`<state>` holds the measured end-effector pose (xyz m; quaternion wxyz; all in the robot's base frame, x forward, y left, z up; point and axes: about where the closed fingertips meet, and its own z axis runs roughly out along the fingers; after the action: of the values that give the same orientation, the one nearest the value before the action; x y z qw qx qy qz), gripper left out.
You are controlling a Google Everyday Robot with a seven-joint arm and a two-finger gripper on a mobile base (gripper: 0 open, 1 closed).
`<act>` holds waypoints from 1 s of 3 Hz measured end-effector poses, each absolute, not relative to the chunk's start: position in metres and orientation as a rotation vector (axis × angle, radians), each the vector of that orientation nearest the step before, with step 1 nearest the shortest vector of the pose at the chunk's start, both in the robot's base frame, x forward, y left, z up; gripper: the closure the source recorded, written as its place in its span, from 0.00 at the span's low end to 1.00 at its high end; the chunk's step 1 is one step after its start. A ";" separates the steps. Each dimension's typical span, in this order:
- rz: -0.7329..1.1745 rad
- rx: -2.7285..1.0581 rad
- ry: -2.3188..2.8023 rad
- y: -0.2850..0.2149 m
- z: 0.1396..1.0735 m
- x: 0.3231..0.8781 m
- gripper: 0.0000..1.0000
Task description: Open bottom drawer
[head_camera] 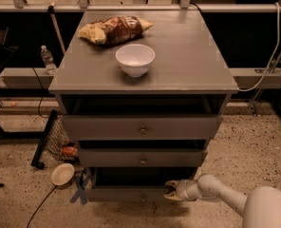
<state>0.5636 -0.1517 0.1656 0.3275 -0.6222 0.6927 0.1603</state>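
Observation:
A grey cabinet (145, 80) holds three drawers. The bottom drawer (126, 194) is the lowest and narrowest grey front, and it stands pulled out a little, with a dark gap above it. Its small centre knob is hard to make out. My gripper (170, 191) is at the right end of the bottom drawer's front, low near the floor, on a white arm (221, 196) that reaches in from the lower right. The top drawer (143, 126) and the middle drawer (143, 158) each show a round knob and also stand slightly out.
A white bowl (135, 59) and a chip bag (115, 29) lie on the cabinet top. A tan dish (62, 174), a blue X mark (80, 189), a black bar (44, 139) and a mesh basket (64, 141) are on the floor at left. A water bottle (47, 59) stands behind.

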 end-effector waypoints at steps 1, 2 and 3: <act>0.420 -1.629 1.814 -0.152 0.171 0.564 1.00; 0.448 -1.582 1.847 -0.150 0.171 0.530 1.00; 0.448 -1.582 1.847 -0.150 0.171 0.531 1.00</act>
<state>0.5305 -0.1500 0.1706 0.3282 -0.6043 0.7056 0.1711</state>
